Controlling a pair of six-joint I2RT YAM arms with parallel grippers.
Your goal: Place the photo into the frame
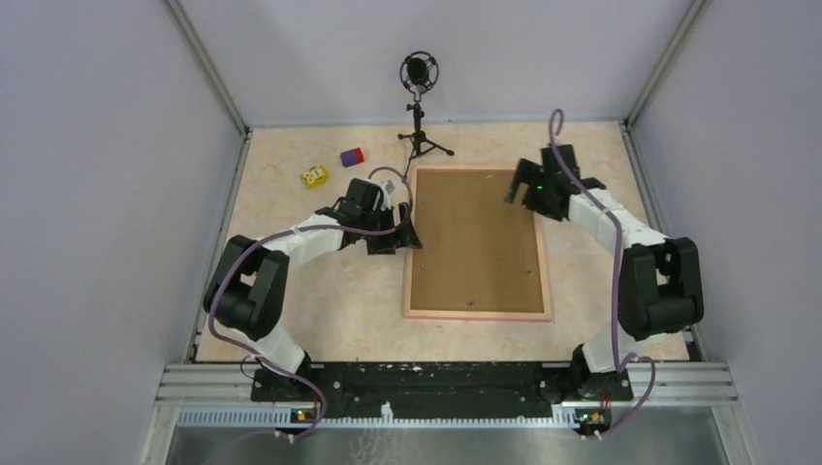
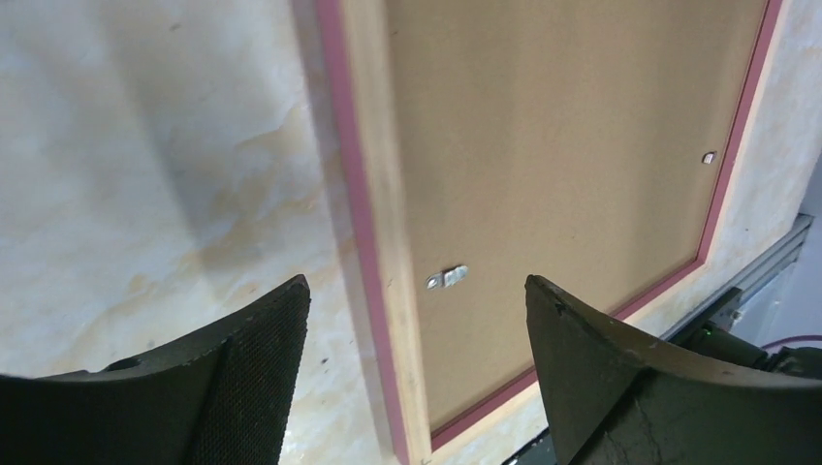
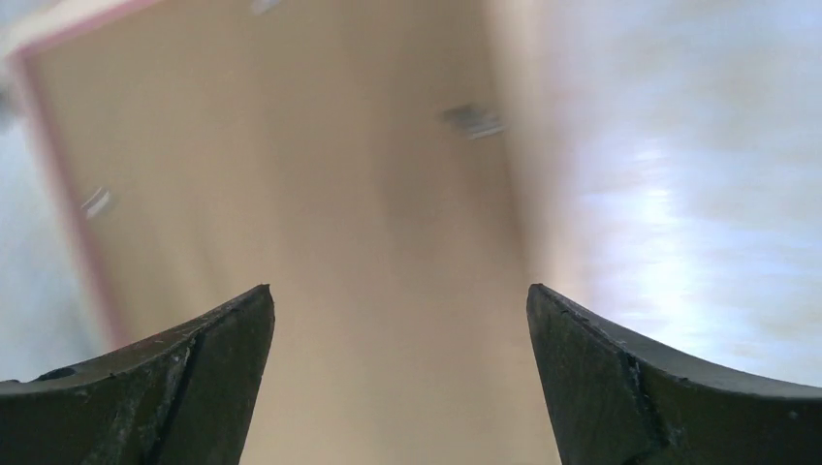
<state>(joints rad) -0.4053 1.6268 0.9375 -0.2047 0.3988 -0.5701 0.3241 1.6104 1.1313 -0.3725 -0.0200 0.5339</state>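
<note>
Your left hand (image 1: 402,235) hangs over the left rail of the frame (image 1: 475,315), fingers (image 2: 257,368) spread with nothing between them. A small metal clip (image 2: 447,278) shows below the gap. Your right hand (image 1: 519,189) hovers above the frame's far right corner, also spread wide and empty. The frame lies flat mid-desk (image 1: 320,300), back up, with the brown board (image 1: 475,237) inside its pink border. A yellow block (image 1: 313,176) and a purple-and-red block (image 1: 352,156) sit far left, near a microphone stand (image 1: 419,97).

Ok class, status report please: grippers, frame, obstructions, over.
Left gripper open over frame edge. Right gripper open, empty. Backing board up, photo unseen. Mic stand beyond frame.
</note>
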